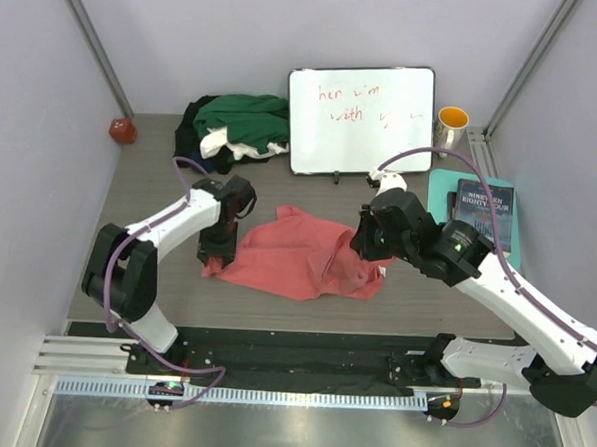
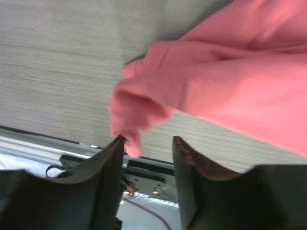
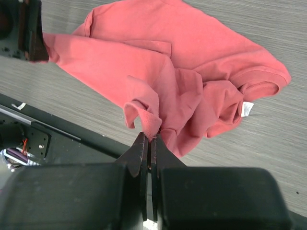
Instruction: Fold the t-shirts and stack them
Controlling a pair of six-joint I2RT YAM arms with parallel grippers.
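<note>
While the salmon-pink t-shirt (image 1: 302, 256) lies rumpled just in front of the white board (image 1: 362, 119), the right gripper (image 3: 149, 139) pinches a fold of it and the left gripper (image 2: 146, 141) stands parted, cloth brushing one finger. Spreading it flat seems the step in hand; next, the left must take hold of that corner.

You see soft matt cloth in the salmon-pink t-shirt (image 3: 192, 72), creased, with a stitched hem just ahead of your right pincer (image 3: 149, 139). Beneath it the table (image 2: 72, 57) looks like grey wood-grain laminate, matt. Your left pincer (image 2: 148, 139) has dull black plastic fingers (image 2: 103, 172), scuffed reddish-brown along the inner edges
</note>
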